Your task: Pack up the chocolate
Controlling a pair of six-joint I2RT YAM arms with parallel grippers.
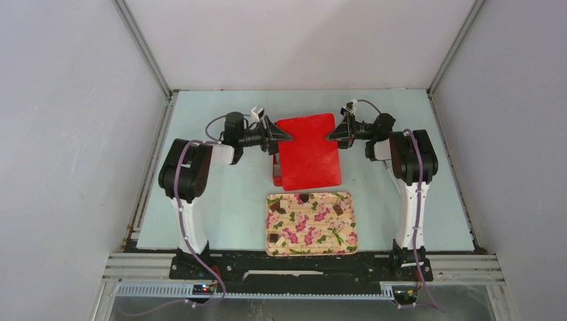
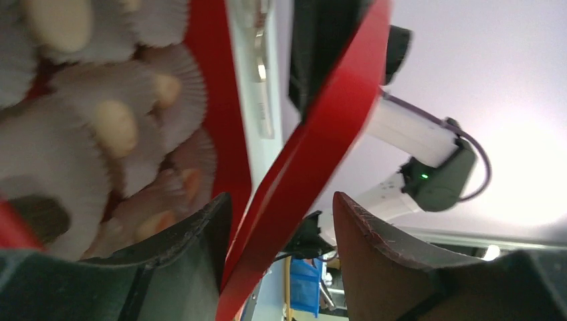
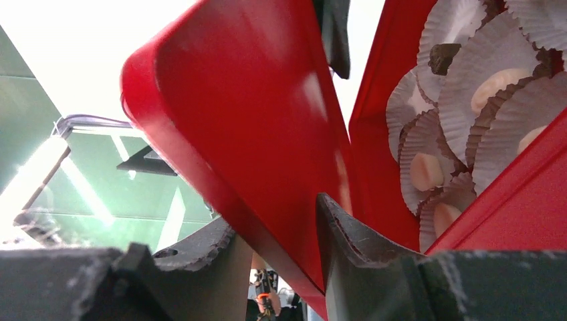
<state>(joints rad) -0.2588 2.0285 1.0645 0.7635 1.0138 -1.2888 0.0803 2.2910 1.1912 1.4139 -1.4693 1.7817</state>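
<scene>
A red lid point(image 1: 307, 150) hangs tilted over the red box point(image 1: 277, 172), with a gripper at each side. My left gripper point(image 1: 284, 136) straddles the lid's left rim point(image 2: 321, 127). Its jaws point(image 2: 281, 197) are open: one finger touches the rim and the other stands apart. My right gripper point(image 1: 332, 136) is shut on the lid's right edge point(image 3: 247, 114), a finger on each face point(image 3: 274, 210). Inside the box, pale chocolate point(image 2: 115, 127) point(image 3: 426, 170) sits in crinkled paper cups, with a dark piece point(image 3: 444, 57) among them. Dark chocolate pieces point(image 1: 337, 209) point(image 1: 273, 237) lie on the flowered tray point(image 1: 314, 234).
The flowered tray lies near the table's front edge between the two arm bases. The box wall point(image 2: 220, 100) stands close under the lid. White walls enclose the table on the left, right and back. The right arm point(image 2: 428, 160) shows beyond the lid in the left wrist view.
</scene>
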